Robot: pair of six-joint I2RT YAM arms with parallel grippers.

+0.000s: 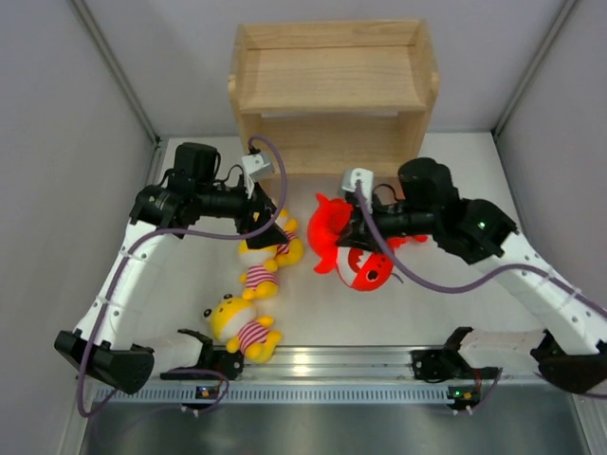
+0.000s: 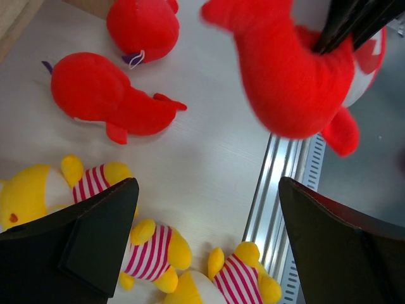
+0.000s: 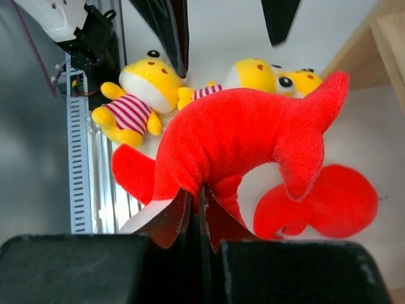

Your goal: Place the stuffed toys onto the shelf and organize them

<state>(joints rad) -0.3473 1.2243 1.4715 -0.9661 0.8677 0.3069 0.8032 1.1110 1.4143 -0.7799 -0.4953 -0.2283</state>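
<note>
My right gripper (image 3: pixel 201 196) is shut on the back of a red shark (image 3: pixel 240 139) and holds it off the table; in the top view the gripper (image 1: pixel 347 237) and this shark (image 1: pixel 366 267) are at mid-table. Two more red sharks (image 2: pixel 107 95) (image 2: pixel 142 25) lie on the table behind it. My left gripper (image 2: pixel 209 244) is open and empty, hovering over three yellow striped toys (image 2: pixel 38 190) (image 2: pixel 152 253) (image 2: pixel 234 278); in the top view it (image 1: pixel 270 223) is above the rear one (image 1: pixel 282 239). The wooden shelf (image 1: pixel 332 95) stands at the back with nothing on it.
A metal rail (image 1: pixel 332 365) runs along the near table edge, close to the front yellow toy (image 1: pixel 242 327). Grey walls close in both sides. Purple cables (image 1: pixel 417 280) loop from both wrists. Bare table lies right of the held shark.
</note>
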